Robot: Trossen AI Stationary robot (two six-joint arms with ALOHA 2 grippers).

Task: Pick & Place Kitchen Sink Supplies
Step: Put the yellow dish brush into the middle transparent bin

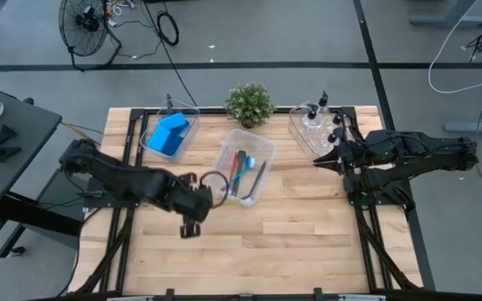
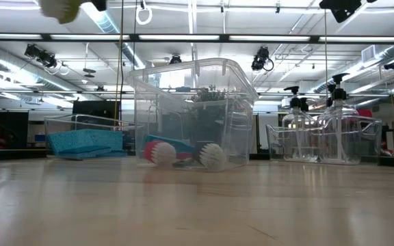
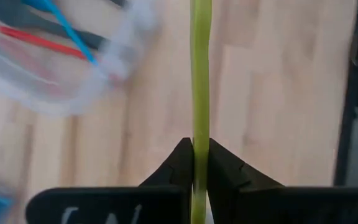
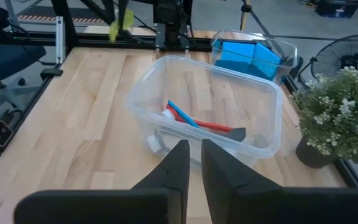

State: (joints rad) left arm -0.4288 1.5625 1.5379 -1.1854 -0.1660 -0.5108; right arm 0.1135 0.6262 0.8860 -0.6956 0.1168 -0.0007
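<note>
My left gripper (image 1: 197, 209) hangs above the table's near left part, shut on a yellow-green brush (image 3: 200, 74). That brush also shows as a yellow-green streak (image 4: 122, 23) in the right wrist view. The middle clear bin (image 1: 245, 176) holds red, blue and grey brushes (image 4: 194, 123) lying on its floor. Blue sponges (image 1: 170, 134) lie in the left bin. Pump bottles (image 1: 318, 125) stand in the right bin. My right gripper (image 1: 320, 159) waits shut and holding nothing beside the bottle bin. My left gripper pinches the yellow-green brush's thin handle (image 3: 200, 134) between its two fingers. The fingers come from above, slanting down. The handle runs straight out past the fingertips, and the brush is clear of the table.
A small potted plant (image 1: 249, 104) stands at the far edge between the bins. A black cable loop (image 1: 216, 180) on my left gripper shows beside the middle bin's left wall. Bare wooden tabletop (image 1: 291, 242) stretches across the near half.
</note>
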